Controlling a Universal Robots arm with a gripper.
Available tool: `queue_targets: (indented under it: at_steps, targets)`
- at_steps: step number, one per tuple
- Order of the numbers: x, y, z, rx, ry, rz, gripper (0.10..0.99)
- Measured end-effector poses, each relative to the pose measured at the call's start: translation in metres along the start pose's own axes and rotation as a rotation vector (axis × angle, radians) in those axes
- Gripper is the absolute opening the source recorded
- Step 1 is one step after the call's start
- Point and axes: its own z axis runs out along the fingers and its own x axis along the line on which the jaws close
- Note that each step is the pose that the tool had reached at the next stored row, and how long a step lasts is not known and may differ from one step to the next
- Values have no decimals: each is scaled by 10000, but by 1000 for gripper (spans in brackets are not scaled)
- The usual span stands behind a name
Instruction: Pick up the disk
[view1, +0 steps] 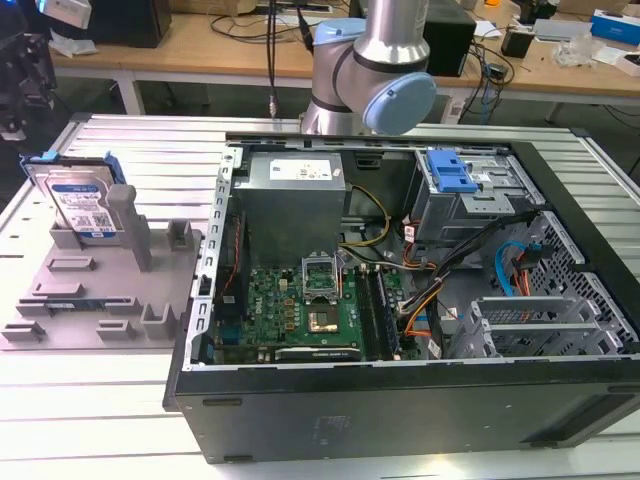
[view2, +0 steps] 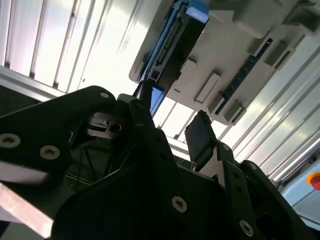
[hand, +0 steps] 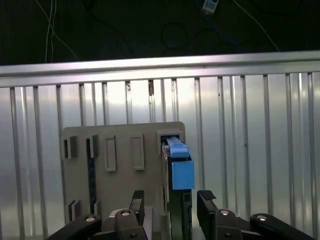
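Observation:
The disk (view1: 85, 205) stands upright on its edge in the grey slotted holder tray (view1: 100, 290) at the exterior view's left, its white-and-blue label facing the camera. In the first wrist view the disk (hand: 178, 162) appears edge-on with its blue frame, and my gripper (hand: 171, 202) hovers over it, open, one finger (hand: 137, 200) on each side of the disk's line. The second wrist view shows the same open gripper (view2: 172, 125) some way off the disk (view2: 172, 42) and the tray (view2: 240, 50). Nothing is between the fingers.
An open computer case (view1: 400, 300) lies right of the tray, with a blue drive-bay bracket (view1: 450, 170) inside. Both rest on a slatted metal table (view1: 100, 420). The arm's base joint (view1: 370, 80) rises behind the case. Cluttered desks stand beyond.

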Motion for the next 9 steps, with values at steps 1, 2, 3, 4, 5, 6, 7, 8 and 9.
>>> queue_targets:
  at_steps: [1, 2, 3, 4, 5, 6, 7, 8, 9]
  targets:
    - [-4, 21, 9, 0, 0, -20, 541]
    - [-13, 33, 18, 3, -1, -43, 541]
    - [-41, 45, 28, 0, 1, -83, 541]
    - [-67, 51, 39, 2, 0, -121, 541]
    - [-86, 56, 49, 3, -1, -157, 541]
    - [-103, 67, 66, 6, -1, -207, 541]
    - [-106, 75, 77, 4, 0, -255, 541]
    - [-104, 85, 92, 3, 0, -351, 541]
    - [-104, 90, 100, 4, 0, -391, 541]
